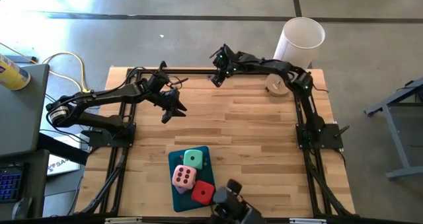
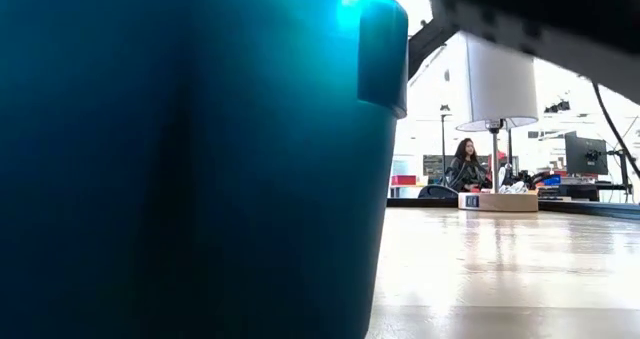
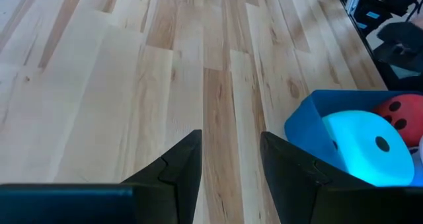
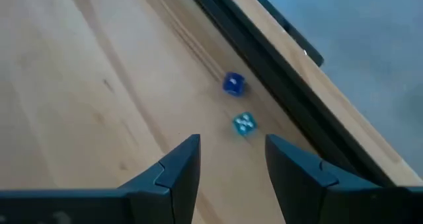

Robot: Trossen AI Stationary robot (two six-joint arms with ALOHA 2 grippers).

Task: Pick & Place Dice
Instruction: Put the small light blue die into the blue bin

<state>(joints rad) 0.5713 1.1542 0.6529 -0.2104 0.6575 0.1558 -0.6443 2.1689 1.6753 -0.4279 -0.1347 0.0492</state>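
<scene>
A teal tray (image 1: 177,159) sits by the table's near edge. Four soft dice rest in it: mint green (image 1: 193,159), pale pink (image 1: 184,178), red and lilac. The lilac die is partly hidden beneath the pale pink one. My left gripper (image 1: 173,109) hovers open over bare wood left of centre. In its wrist view (image 3: 230,159) the tray's corner (image 3: 310,121), the mint die (image 3: 360,145) and the red die (image 3: 400,112) lie ahead. My right gripper (image 1: 217,77) is open near the far edge. Two small blue dice (image 4: 232,84) (image 4: 244,123) lie on the wood just beyond its fingertips (image 4: 232,159).
A lamp with a white cylindrical shade (image 1: 301,39) stands at the far right corner, with its round wooden base on the table. A black frame rail (image 4: 264,45) runs along the far edge. The tray's wall (image 2: 190,159) fills most of the low view; a person (image 2: 466,167) sits far behind.
</scene>
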